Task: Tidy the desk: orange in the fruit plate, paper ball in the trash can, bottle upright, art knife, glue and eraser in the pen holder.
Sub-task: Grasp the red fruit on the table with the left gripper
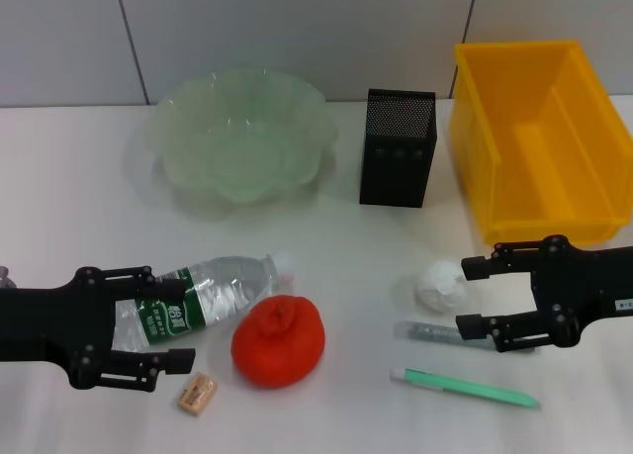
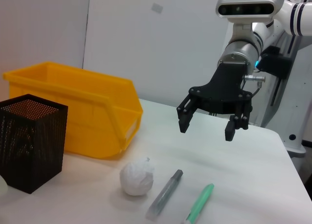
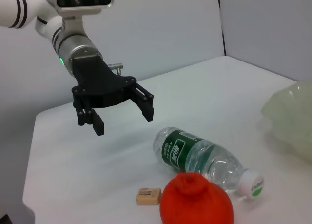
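White desk: left gripper, jaws apart, hovers at nine o'clock of the fallen bottle; right gripper, jaws apart, hangs beside the paper ball, likely ready for grasping.

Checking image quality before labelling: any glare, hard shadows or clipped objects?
Head view: soft, even light, faint shadows under the fruit plate and orange. Left wrist view: the pen holder is cut by the frame edge. Right wrist view: the bottle shows small highlights.

Yellow trash can, red-orange orange, black pen holder.
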You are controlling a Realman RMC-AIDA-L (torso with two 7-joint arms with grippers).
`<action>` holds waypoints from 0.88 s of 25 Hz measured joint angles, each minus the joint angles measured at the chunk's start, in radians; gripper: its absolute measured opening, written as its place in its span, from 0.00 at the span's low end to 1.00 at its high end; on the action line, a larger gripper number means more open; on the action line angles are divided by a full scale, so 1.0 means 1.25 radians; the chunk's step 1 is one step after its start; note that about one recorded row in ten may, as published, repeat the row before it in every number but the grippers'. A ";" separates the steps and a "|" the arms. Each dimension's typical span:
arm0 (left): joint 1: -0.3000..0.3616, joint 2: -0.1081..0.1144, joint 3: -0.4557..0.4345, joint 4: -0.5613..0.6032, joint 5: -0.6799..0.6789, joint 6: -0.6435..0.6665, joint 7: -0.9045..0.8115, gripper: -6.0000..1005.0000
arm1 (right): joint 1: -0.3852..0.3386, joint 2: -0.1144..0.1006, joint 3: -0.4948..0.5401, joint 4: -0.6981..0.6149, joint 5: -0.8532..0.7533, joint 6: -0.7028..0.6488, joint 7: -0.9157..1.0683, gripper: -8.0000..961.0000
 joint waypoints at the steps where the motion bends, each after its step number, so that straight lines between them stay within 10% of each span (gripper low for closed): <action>1: 0.000 -0.001 0.000 0.000 0.000 0.000 0.000 0.84 | -0.001 0.000 0.001 0.000 0.000 0.000 0.000 0.79; 10: -0.010 -0.011 0.000 0.030 -0.006 0.018 -0.017 0.84 | -0.031 -0.001 0.009 -0.001 0.013 -0.023 -0.012 0.79; 22: -0.079 -0.100 0.044 0.019 -0.008 -0.043 0.002 0.84 | -0.126 -0.008 0.011 -0.014 0.063 -0.041 -0.024 0.79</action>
